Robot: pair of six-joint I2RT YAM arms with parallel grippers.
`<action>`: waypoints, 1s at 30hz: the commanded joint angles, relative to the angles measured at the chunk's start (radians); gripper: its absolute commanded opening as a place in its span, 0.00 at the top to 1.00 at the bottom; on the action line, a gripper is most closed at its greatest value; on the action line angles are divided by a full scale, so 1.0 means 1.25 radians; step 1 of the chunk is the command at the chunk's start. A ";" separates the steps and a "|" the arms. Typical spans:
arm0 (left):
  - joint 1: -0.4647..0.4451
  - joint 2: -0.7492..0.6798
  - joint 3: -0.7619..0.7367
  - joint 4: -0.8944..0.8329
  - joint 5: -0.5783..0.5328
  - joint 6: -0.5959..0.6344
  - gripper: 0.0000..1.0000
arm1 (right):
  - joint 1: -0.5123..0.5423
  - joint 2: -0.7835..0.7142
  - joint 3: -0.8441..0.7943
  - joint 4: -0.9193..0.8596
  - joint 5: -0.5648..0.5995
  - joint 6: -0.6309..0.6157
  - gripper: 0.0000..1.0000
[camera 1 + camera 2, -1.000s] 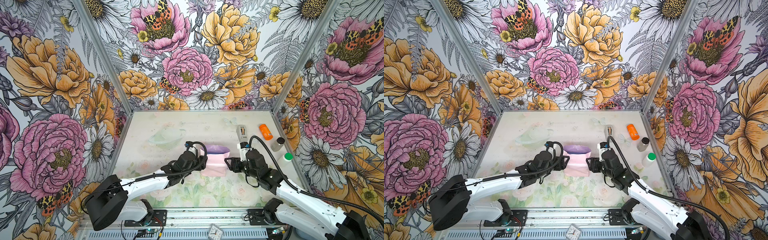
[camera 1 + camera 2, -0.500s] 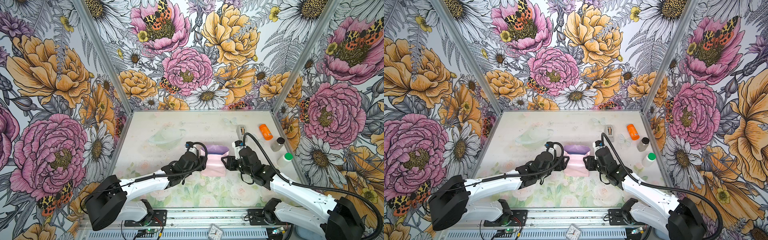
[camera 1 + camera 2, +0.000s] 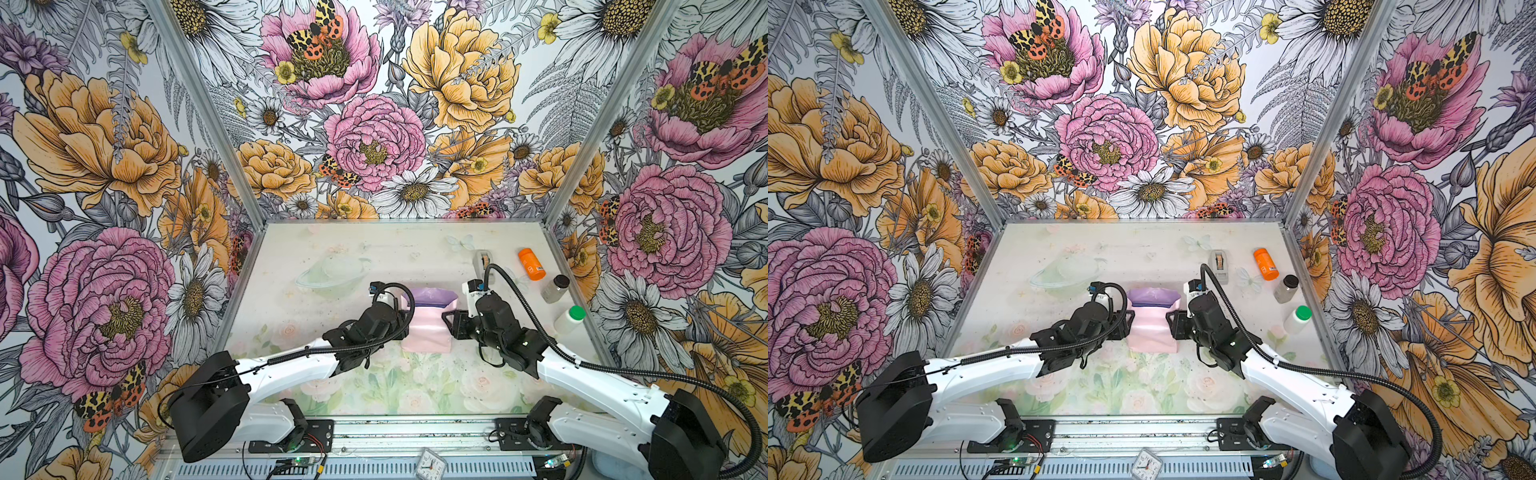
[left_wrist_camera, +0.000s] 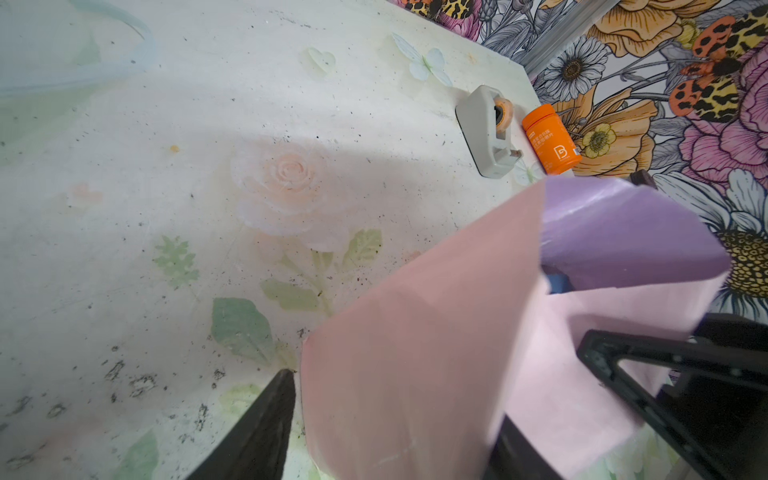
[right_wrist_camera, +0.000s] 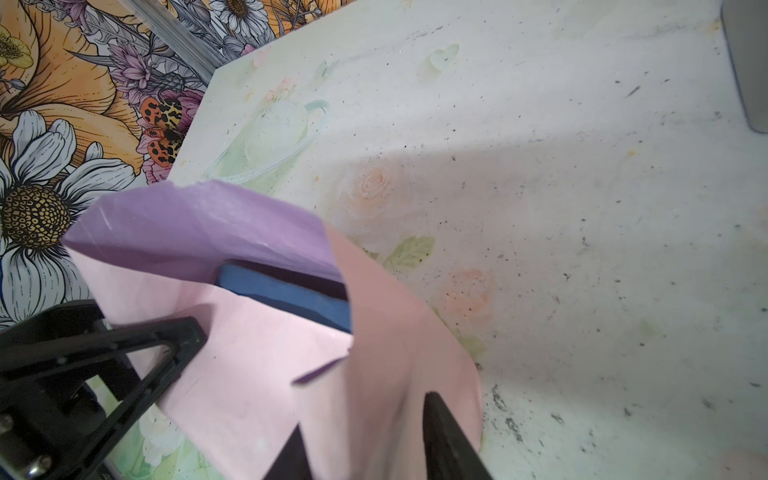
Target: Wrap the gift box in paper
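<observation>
The paper (image 3: 424, 332) (image 3: 1150, 332) stands folded up around the gift box at the table's middle, pale pink outside with a lilac flap over the top. Only a strip of the navy gift box (image 5: 291, 295) (image 4: 559, 283) shows under that flap. My left gripper (image 3: 402, 321) (image 4: 395, 399) is at the paper's left side, open, with a pink fold between its fingers (image 4: 266, 428). My right gripper (image 3: 451, 326) (image 5: 363, 411) is at the right side, also open, its fingers (image 5: 449, 436) close around a raised pink flap.
A grey tape dispenser (image 3: 482, 262), an orange bottle (image 3: 531, 264), a dark-capped jar (image 3: 555, 288) and a green-capped white bottle (image 3: 570, 318) stand at the back right, close to the right arm. A small clock (image 3: 430, 469) lies at the front rail.
My right gripper has slid left up to the paper's right side. Both grippers' jaws have narrowed around the paper's side folds. The left arm has barely moved.
</observation>
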 commanded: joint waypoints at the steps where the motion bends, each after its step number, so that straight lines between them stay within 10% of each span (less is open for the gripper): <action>1: 0.014 0.002 0.008 -0.023 -0.039 0.018 0.45 | 0.007 0.017 -0.014 -0.069 0.020 -0.021 0.62; 18: 0.000 0.042 0.021 -0.005 -0.023 0.036 0.57 | 0.019 -0.048 0.010 -0.069 0.080 -0.009 0.59; 30: -0.017 0.051 0.030 -0.005 -0.027 0.044 0.60 | 0.028 -0.003 0.037 -0.055 0.089 -0.019 0.75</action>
